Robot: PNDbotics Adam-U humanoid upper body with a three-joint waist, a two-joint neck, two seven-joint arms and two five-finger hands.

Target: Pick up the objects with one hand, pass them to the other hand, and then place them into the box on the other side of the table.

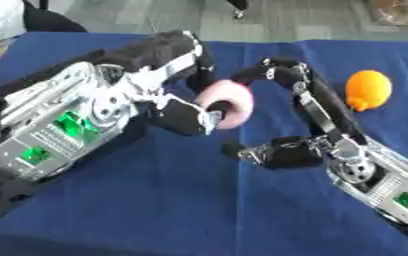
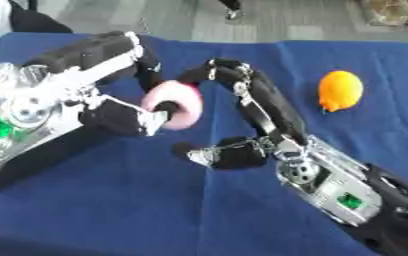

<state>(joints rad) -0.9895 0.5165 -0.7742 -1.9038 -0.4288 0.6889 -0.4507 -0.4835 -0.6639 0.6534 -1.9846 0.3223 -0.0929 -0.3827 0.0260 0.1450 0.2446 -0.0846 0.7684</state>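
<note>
The left hand (image 1: pixel 168 97) grips a soft pink ring-shaped toy (image 1: pixel 229 104) above the blue-clothed tabletop (image 1: pixel 181 200), thumb through its hole. The right hand (image 2: pixel 260 125) spreads open, fingertips curving toward the ring's right side. An orange lemon-shaped fruit (image 2: pixel 340 90) lies far right.

I see a pink ring-shaped object (image 1: pixel 228 104), soft-looking like a doughnut, held up above the blue surface (image 1: pixel 181 200) near its middle, standing on edge with its hole facing me. An orange, lemon-shaped object (image 1: pixel 368 89) lies on the surface toward the far right edge, well apart from the ring.
</note>
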